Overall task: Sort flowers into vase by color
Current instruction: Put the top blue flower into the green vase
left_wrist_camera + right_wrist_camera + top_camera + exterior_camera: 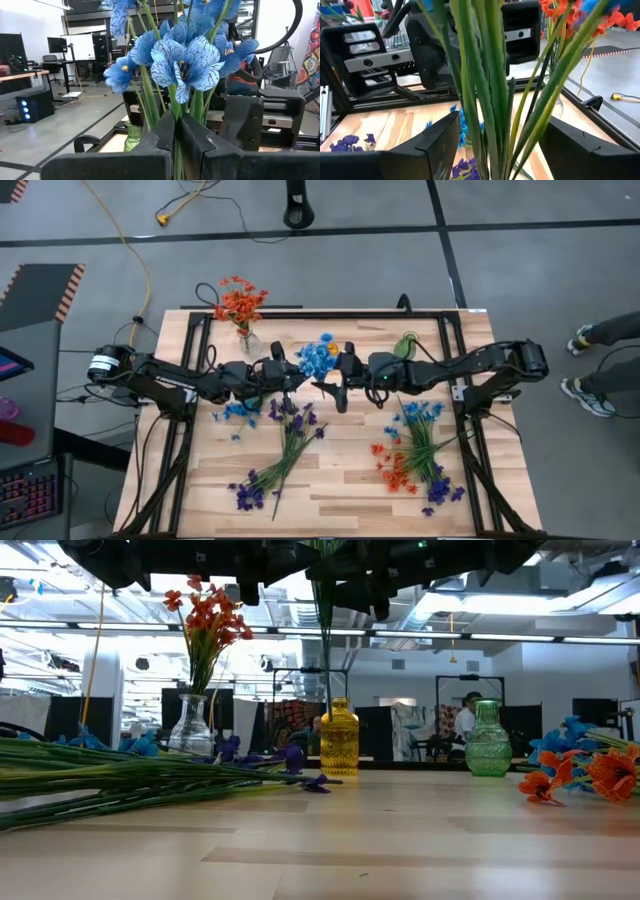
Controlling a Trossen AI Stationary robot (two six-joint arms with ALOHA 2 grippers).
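Your left hand (177, 145) is pinching the green stems of a blue bunch (318, 358) at the middle of the desk (340, 490), above the yellow vase (339, 738). Your right hand (497, 145) faces it from the right, fingers spread wide on either side of the same stems, not gripping them. Orange-red flowers (238, 302) already stand in the clear glass vase (191, 726) at the far left. A green vase (488, 740) sits at the far right. Loose on the desk lie purple sprigs (283, 450) near the middle, a few blue blossoms (236, 413) on the left, and a mixed blue, orange and purple heap (418, 455) on the right.
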